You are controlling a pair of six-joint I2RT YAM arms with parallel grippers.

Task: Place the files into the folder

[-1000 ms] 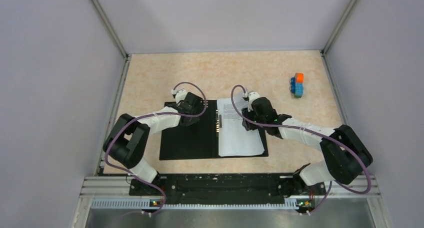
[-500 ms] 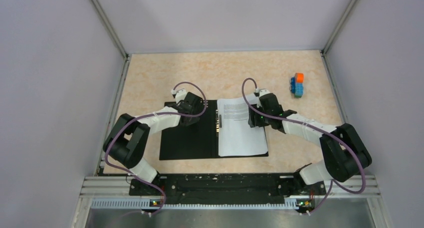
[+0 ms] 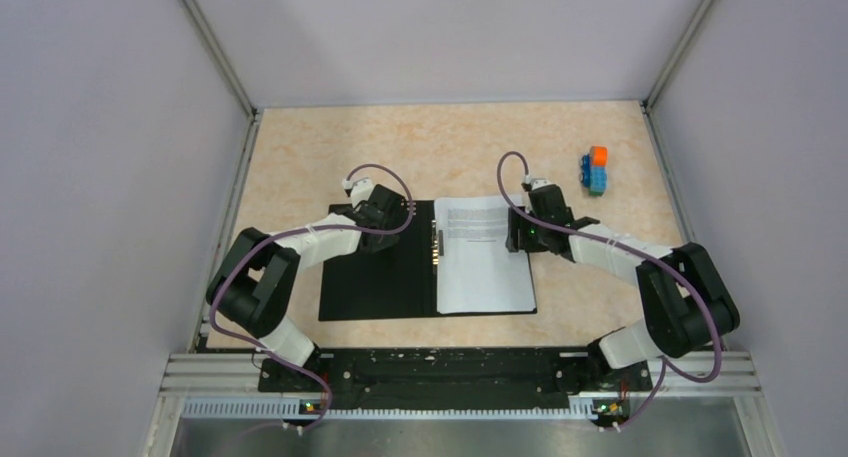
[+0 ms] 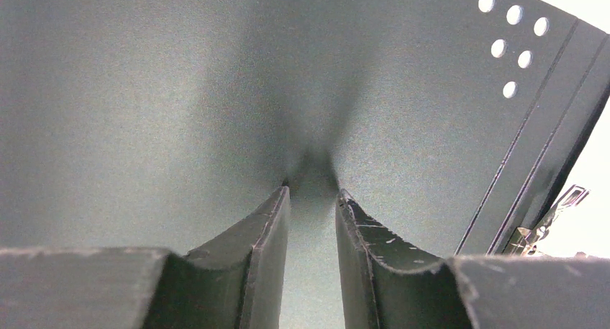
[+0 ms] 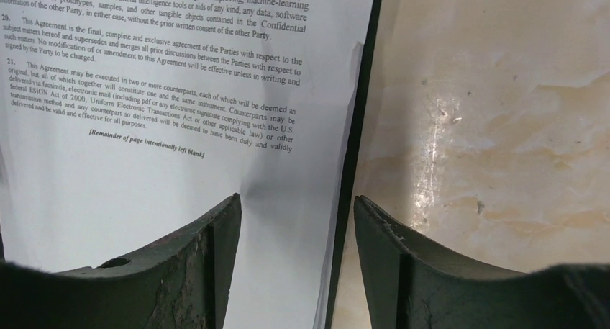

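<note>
The folder (image 3: 375,282) lies opened flat on the table, black inside up, with its metal clip (image 4: 547,217) at the spine. The files (image 3: 485,257), white sheets with black print, lie on its right half. My left gripper (image 3: 392,220) rests its tips on the bare left half near the far edge. Its jaws (image 4: 311,192) stand a narrow gap apart with nothing between them. My right gripper (image 3: 518,233) is open at the folder's right edge. In the right wrist view one finger is over the files (image 5: 144,170) and the other over the table, with the black folder edge (image 5: 352,156) between them.
A small orange-and-blue toy block stack (image 3: 596,169) stands at the far right of the beige table (image 3: 300,157). Grey walls close the table in on the left, right and far sides. The arm bases sit on a rail at the near edge.
My right gripper has slid right, off the middle of the sheet to the folder's right edge, and its jaws have opened wider. The left arm has not moved.
</note>
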